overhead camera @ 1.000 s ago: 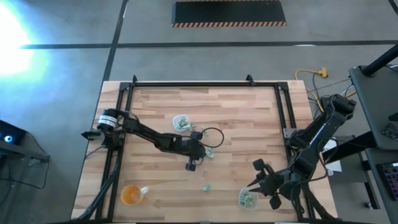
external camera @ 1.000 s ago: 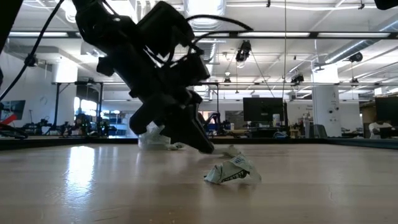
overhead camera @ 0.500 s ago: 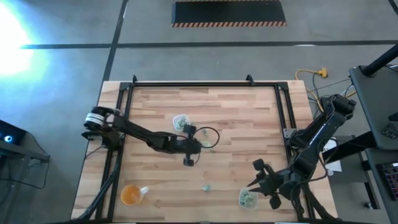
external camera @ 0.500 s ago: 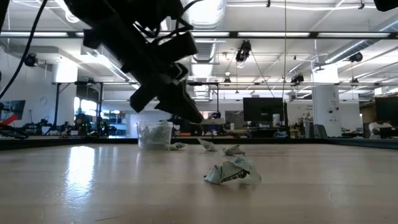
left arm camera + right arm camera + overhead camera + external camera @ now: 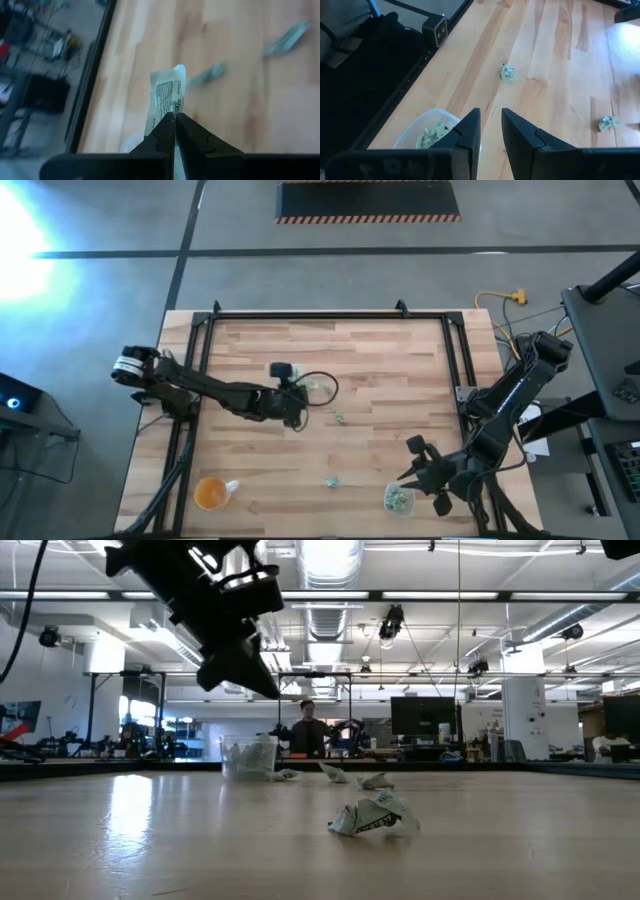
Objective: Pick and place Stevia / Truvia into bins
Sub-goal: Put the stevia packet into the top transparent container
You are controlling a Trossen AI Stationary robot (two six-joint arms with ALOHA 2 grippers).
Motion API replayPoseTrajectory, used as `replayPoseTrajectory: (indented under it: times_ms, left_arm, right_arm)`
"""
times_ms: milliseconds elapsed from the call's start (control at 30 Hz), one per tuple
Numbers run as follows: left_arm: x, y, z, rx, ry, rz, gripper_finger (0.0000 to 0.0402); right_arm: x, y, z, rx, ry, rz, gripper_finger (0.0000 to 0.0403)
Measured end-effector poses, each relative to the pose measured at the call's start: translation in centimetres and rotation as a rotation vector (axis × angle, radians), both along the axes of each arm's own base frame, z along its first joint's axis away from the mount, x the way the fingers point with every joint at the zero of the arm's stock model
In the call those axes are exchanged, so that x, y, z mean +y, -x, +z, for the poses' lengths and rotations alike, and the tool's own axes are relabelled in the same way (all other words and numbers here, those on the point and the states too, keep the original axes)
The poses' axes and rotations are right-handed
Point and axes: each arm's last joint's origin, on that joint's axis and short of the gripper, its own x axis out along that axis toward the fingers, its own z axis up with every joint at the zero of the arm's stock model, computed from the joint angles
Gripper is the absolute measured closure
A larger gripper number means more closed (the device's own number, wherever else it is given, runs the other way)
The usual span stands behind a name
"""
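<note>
- The table [image 5: 380,360] is a butcher-block top of pale wood strips inside a black metal frame, filling the centre of the high view.
- The left arm reaches from the left edge toward the middle; the left gripper [image 5: 174,116] has its dark tapered fingers pinched together on one Stevia packet [image 5: 167,97], a flat white paper rectangle with fine dark print too small to read.
- In the low view that gripper [image 5: 262,687] hangs at upper left, above the far bin [image 5: 249,756].
- The right arm waits at the lower right corner; the right gripper [image 5: 490,131] shows a narrow gap between its fingers, nothing in it.
- The near bin [image 5: 422,131], a clear plastic cup with a rounded squarish rim, sits just beside the right gripper, holding crumpled pale green packets.
- An orange-tinted round cup [image 5: 210,493] stands at lower left of the high view.
- Loose packets lie on the wood: one crumpled [image 5: 374,814] in the centre of the low view, others [image 5: 508,73] [image 5: 609,122] near the far bin, one [image 5: 340,418] at mid-table.
- A person [image 5: 305,730] stands beyond the table, in the low view's centre.
</note>
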Motion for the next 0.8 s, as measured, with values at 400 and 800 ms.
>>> replayPoseTrajectory:
  times_ms: [400, 800]
  left_arm:
    - [3.6, 2.0, -1.5, 0.054, -0.012, 0.198, 0.0401]
    - [4.9, 2.8, -3.3, 0.085, 0.089, 0.209, 0.0401]
  right_arm:
    - [0.1, 0.0, 0.1, -0.015, 0.001, 0.010, 0.0335]
    - [0.0, 0.0, 0.0, -0.016, 0.008, 0.015, 0.0335]
